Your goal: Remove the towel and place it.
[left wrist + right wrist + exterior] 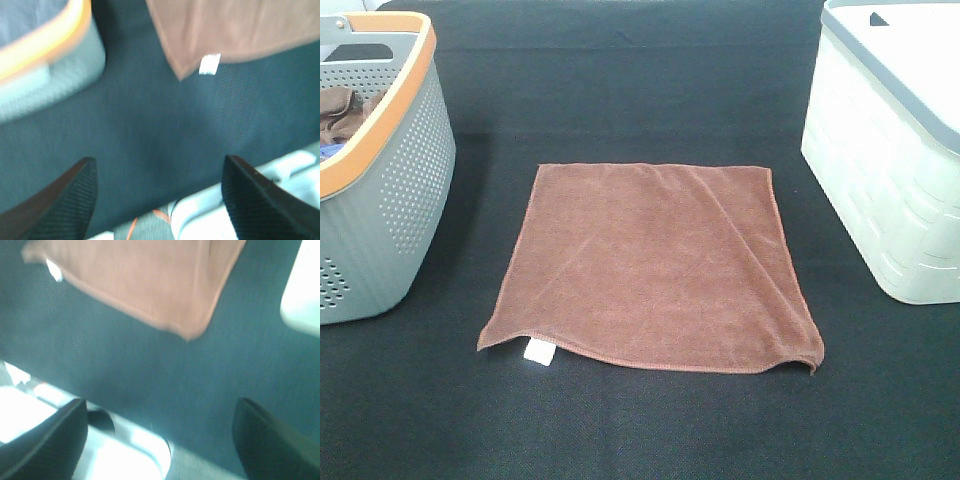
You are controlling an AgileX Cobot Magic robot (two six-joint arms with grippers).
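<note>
The rust-brown towel (pixel 655 265) lies spread flat on the black table, its small white tag (pixel 538 353) at the near left corner. Neither arm shows in the exterior high view. In the left wrist view my left gripper (pixel 159 200) hangs open above bare black cloth, with the towel's tagged corner (pixel 181 70) well ahead of the fingers. The right wrist view shows my right gripper (pixel 160 440) open too, with the towel's other near corner (pixel 192 330) ahead of it. Nothing is between either pair of fingers.
A grey perforated basket with an orange rim (pixel 390 180) stands at the left, holding a darker brown cloth (pixel 345 110). A white bin with a grey rim (pixel 895 150) stands at the right.
</note>
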